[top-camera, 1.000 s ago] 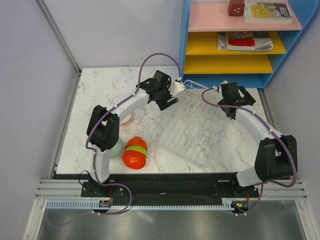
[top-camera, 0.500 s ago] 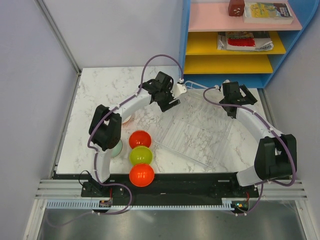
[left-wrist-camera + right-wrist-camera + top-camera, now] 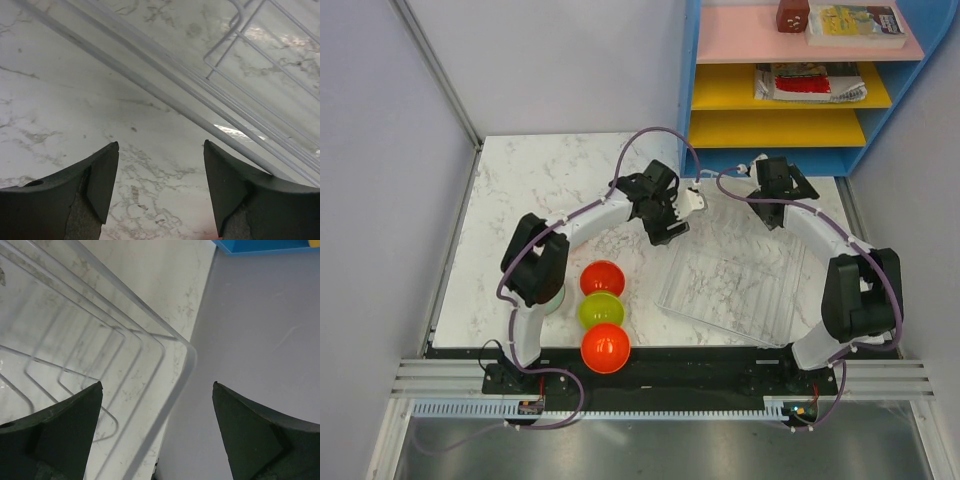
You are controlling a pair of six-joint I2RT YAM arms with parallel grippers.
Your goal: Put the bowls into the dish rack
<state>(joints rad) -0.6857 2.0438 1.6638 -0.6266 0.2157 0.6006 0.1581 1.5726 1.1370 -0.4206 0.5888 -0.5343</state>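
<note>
Dish rack just got swung over to the right; it's sitting on the table beside three lined-up bowls. Left gripper and right gripper both gape wide, empty, at its rim.

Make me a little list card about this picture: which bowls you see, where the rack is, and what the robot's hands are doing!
row of bowls, far to near: far orange-red bowl, yellow-green bowl, near orange-red bowl
half hidden: pale green bowl, under the left arm
dish rack: right of the row, no bowls in it
left gripper: open, empty, over the rack's edge
right gripper: open, empty, over a rack corner
</note>
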